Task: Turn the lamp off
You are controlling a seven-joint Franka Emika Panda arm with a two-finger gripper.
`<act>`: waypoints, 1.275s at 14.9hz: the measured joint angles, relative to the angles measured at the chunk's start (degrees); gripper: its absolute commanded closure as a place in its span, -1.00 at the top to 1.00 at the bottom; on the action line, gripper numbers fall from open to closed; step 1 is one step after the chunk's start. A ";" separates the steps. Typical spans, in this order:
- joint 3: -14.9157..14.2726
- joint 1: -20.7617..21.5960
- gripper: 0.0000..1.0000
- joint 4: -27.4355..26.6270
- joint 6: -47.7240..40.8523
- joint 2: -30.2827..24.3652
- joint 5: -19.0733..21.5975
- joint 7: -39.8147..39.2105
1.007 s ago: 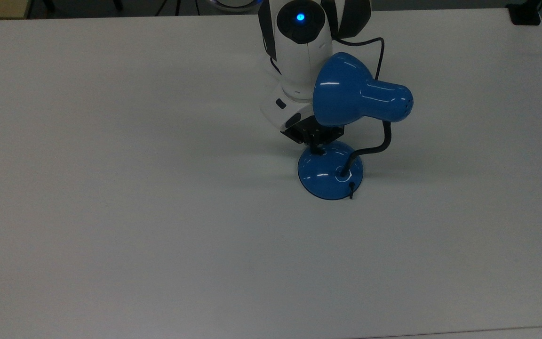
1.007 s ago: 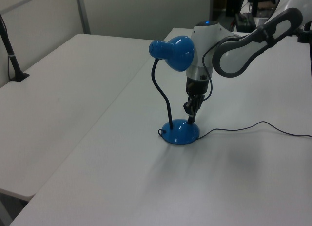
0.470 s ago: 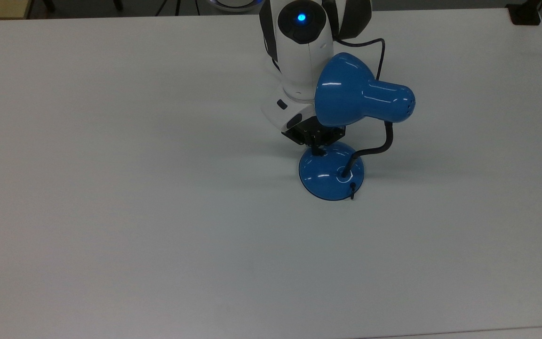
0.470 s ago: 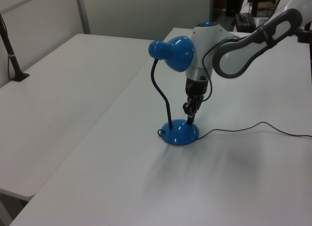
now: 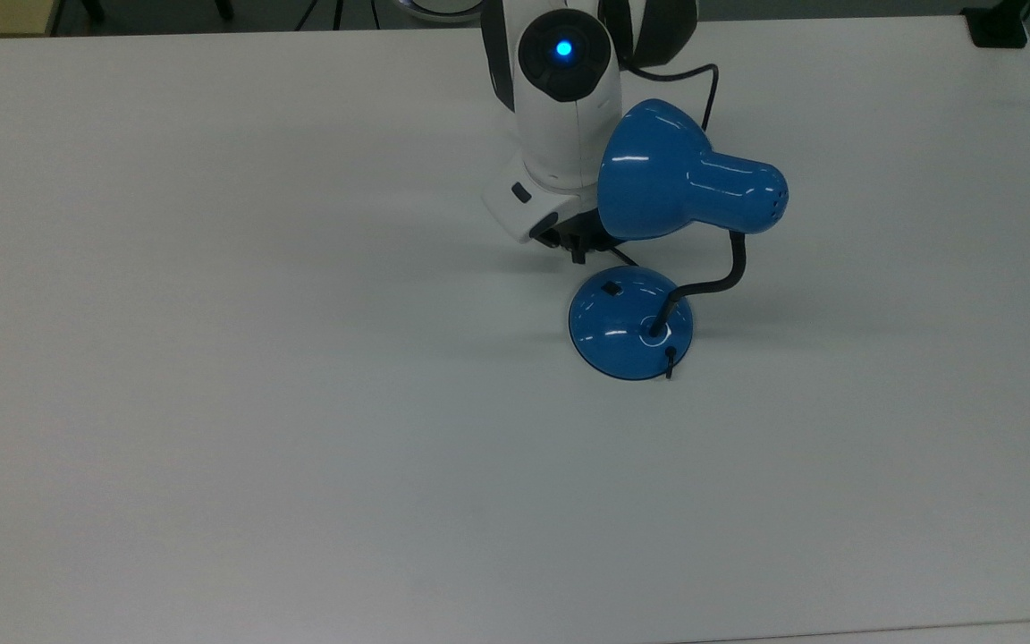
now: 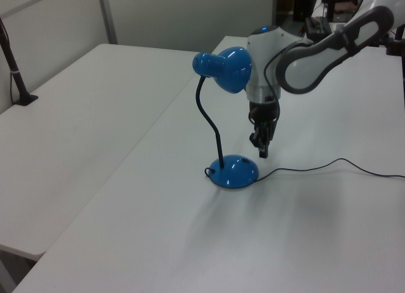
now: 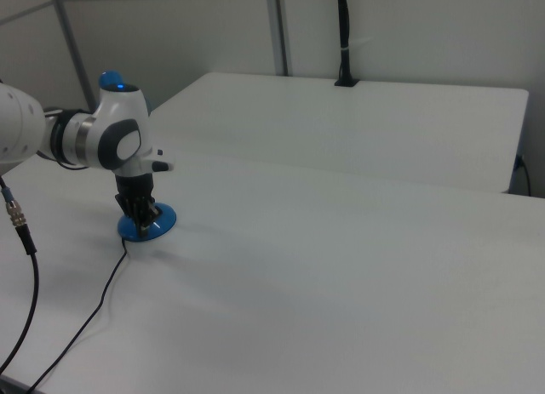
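Blue lamp, gripper hanging clear

Glossy lamp (image 5: 658,241) stands on the white table (image 5: 211,358), base just below and ahead of the gripper (image 6: 262,147), not touching. Fingers empty; closed together. Domed base likely slick, so press the small black switch (image 5: 611,288) squarely (gooseneck probably springy, avoid it).

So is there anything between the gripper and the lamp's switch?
Nothing solid: in the left view the gripper hangs above the base, with bare air and white table behind; the switch lies uncovered.
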 measured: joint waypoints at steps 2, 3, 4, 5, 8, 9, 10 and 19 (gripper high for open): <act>-0.03 -1.22 0.21 0.13 -5.10 -2.35 -0.43 -1.07; -0.05 -1.99 0.99 0.18 -7.95 -3.81 -0.60 -2.39; -0.06 -2.86 1.00 0.24 -10.96 -5.38 -0.91 -4.58; -0.09 -4.26 1.00 0.28 -15.16 -7.90 -1.53 -8.39; -0.44 -7.72 1.00 0.56 -19.72 -12.77 -2.80 -13.31; -0.74 -8.98 1.00 1.07 -20.82 -14.39 -2.99 -14.81; -1.37 -9.84 1.00 1.88 -21.84 -15.94 -3.23 -15.83; -10.39 -10.77 1.00 11.20 -23.86 -20.81 -3.58 -21.80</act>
